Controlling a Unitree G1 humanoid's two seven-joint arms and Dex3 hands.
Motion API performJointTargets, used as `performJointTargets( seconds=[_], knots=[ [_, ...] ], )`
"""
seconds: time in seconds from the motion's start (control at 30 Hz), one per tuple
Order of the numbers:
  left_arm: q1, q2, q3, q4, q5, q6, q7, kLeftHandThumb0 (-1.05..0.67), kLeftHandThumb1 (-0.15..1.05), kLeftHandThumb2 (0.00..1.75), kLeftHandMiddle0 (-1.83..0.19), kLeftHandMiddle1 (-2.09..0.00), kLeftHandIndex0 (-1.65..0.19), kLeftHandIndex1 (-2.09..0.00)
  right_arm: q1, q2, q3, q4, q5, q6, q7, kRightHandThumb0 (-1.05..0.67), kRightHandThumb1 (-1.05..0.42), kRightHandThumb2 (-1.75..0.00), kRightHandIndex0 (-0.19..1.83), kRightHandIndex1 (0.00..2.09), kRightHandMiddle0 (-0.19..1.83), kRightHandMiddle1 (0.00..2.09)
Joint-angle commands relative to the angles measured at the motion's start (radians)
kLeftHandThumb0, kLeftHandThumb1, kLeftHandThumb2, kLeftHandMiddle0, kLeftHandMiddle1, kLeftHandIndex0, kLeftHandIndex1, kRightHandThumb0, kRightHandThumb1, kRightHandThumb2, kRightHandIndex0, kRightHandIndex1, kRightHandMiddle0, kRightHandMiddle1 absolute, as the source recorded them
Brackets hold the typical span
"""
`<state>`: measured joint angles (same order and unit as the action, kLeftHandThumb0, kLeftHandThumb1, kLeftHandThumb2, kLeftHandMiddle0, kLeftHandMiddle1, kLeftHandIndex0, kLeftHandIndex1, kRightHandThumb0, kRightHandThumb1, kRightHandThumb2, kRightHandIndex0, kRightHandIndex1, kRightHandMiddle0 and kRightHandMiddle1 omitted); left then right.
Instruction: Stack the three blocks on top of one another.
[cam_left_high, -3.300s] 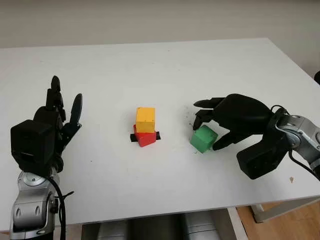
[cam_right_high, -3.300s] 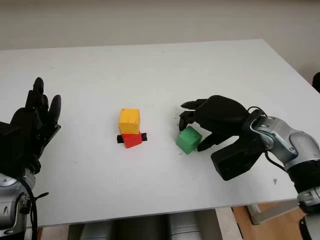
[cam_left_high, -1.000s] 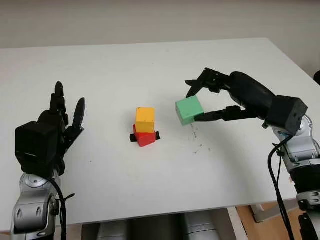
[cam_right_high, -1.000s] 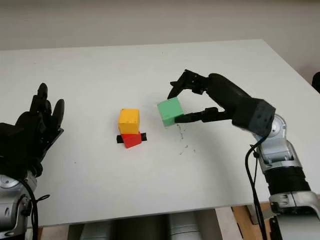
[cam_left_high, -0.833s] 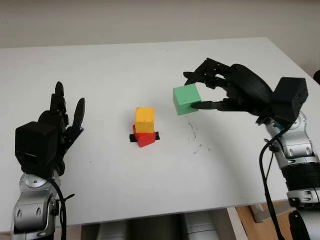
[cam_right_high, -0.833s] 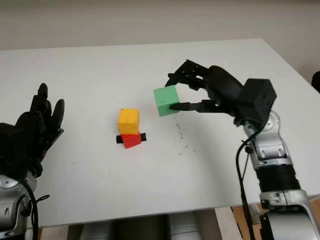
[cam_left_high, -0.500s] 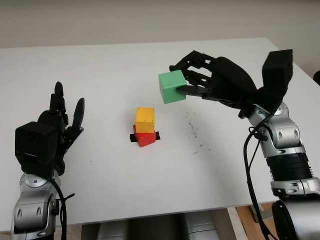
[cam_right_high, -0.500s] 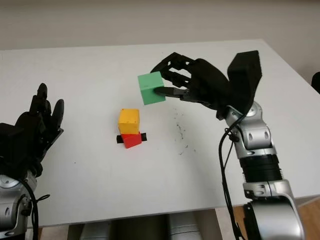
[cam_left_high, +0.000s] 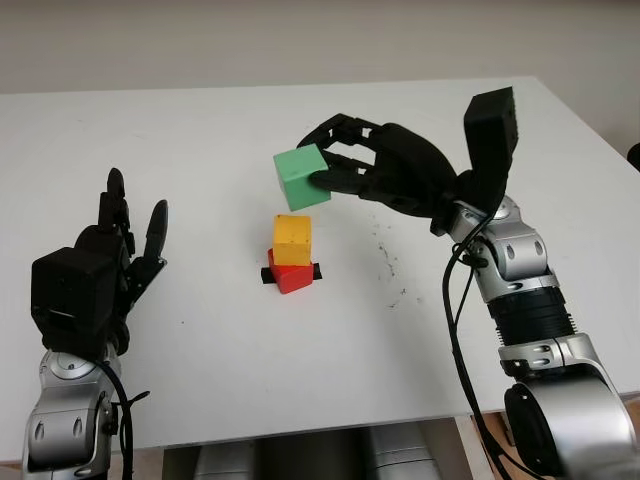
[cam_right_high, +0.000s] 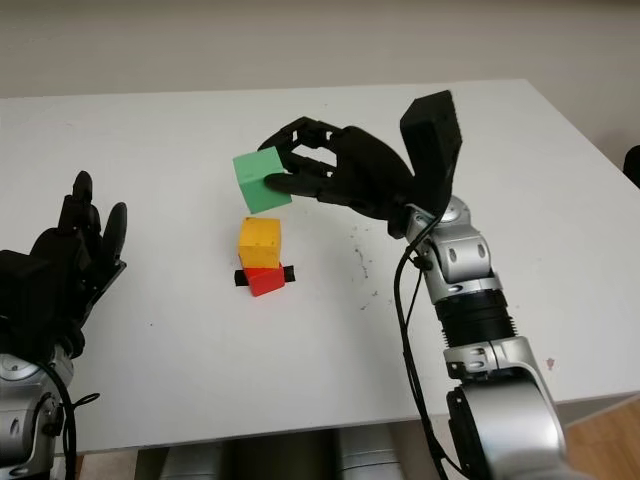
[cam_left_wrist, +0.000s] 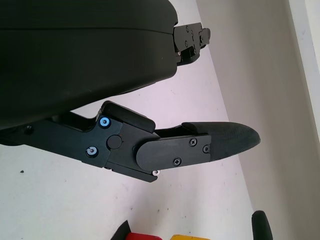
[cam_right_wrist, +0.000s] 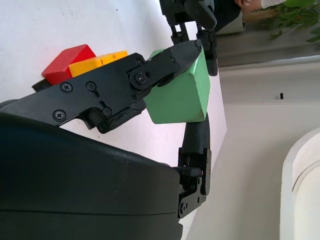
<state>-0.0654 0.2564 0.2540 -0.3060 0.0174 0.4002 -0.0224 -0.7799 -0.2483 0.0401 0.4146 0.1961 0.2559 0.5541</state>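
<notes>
The right hand (cam_left_high: 345, 180) pinches the green block (cam_left_high: 301, 179) in the air, just above the yellow block (cam_left_high: 292, 239) stacked on the red block (cam_left_high: 290, 274). Off-centre release could topple the stack. The left hand (cam_left_high: 110, 255) is open, well apart.

The robot has two black plastic hands, left hand (cam_left_high: 85, 285) and right hand (cam_left_high: 400, 178), shiny silver arms, black cables and small screws.

A block (cam_left_high: 301, 179) hangs above two stacked blocks (cam_left_high: 291, 254), mid-table (cam_left_high: 300, 380).
</notes>
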Motion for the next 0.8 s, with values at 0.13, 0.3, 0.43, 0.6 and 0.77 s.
performJointTargets(
  seconds=[0.13, 0.3, 0.43, 0.6, 0.77],
  knots=[
    [0.010, -0.002, -0.003, -0.023, 0.006, -0.002, 0.008, -0.79, 1.05, 0.53, 0.19, 0.00, 0.17, -0.06, -0.006, 0.026, 0.027, 0.078, -0.066, -0.147, 0.005, -0.46, -0.99, -0.05, 0.23, 0.06, 0.36, 1.61],
    [0.013, -0.003, 0.000, -0.027, 0.001, 0.001, 0.007, -0.79, 1.05, 0.52, 0.19, -0.01, 0.17, -0.05, -0.003, 0.034, 0.041, 0.140, -0.116, -0.220, -0.010, -0.47, -0.96, -0.04, 0.24, 0.07, 0.38, 1.62],
    [0.011, -0.014, 0.002, -0.033, -0.012, 0.015, 0.010, -0.79, 1.05, 0.50, 0.19, 0.00, 0.17, -0.05, 0.002, 0.044, 0.042, 0.174, -0.132, -0.261, -0.015, -0.48, -0.95, -0.05, 0.25, 0.07, 0.39, 1.62],
    [0.008, -0.016, 0.001, -0.038, -0.015, 0.021, 0.008, -0.80, 1.05, 0.50, 0.19, 0.00, 0.17, -0.05, 0.004, 0.053, 0.034, 0.200, -0.129, -0.285, -0.009, -0.47, -0.94, -0.05, 0.27, 0.08, 0.38, 1.62],
    [0.011, -0.019, -0.001, -0.037, -0.011, 0.020, 0.012, -0.79, 1.05, 0.51, 0.19, 0.00, 0.17, -0.05, 0.004, 0.052, 0.038, 0.214, -0.137, -0.273, -0.016, -0.49, -0.94, -0.05, 0.28, 0.08, 0.40, 1.61]
  ],
)
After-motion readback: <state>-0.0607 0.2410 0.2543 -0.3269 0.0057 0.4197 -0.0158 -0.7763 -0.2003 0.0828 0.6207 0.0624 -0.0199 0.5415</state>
